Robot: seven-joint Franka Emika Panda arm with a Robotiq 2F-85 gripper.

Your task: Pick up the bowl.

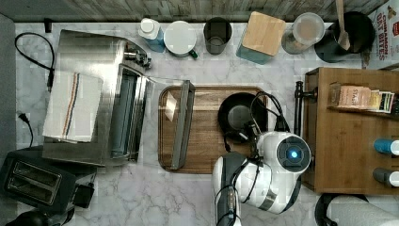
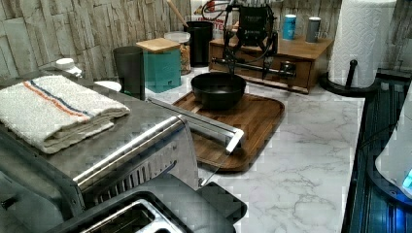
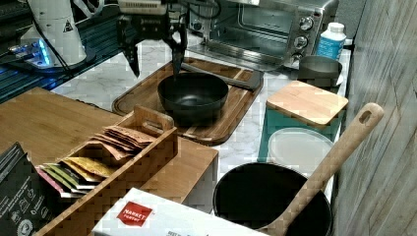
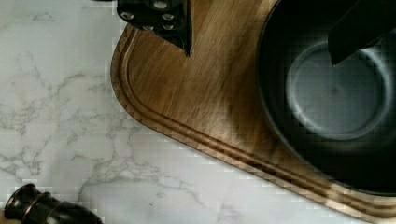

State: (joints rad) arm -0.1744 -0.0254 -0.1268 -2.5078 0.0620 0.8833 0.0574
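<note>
Pincer (image 3: 155, 66) hangs wide open above the black bowl's (image 3: 193, 97) rim, one finger over its inside. Bowl sits on the wooden tray (image 3: 147, 88) on the marble counter (image 2: 301, 160).

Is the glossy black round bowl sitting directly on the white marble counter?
No, the glossy black round bowl sits on the wooden tray, which lies on the marble counter.

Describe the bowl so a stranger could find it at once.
Find the wooden tray in the middle of the marble counter. The bowl sits on it: round, shallow, glossy black, grey flat bottom. Unlike the black pot at the back, it holds no wooden spoon.
</note>
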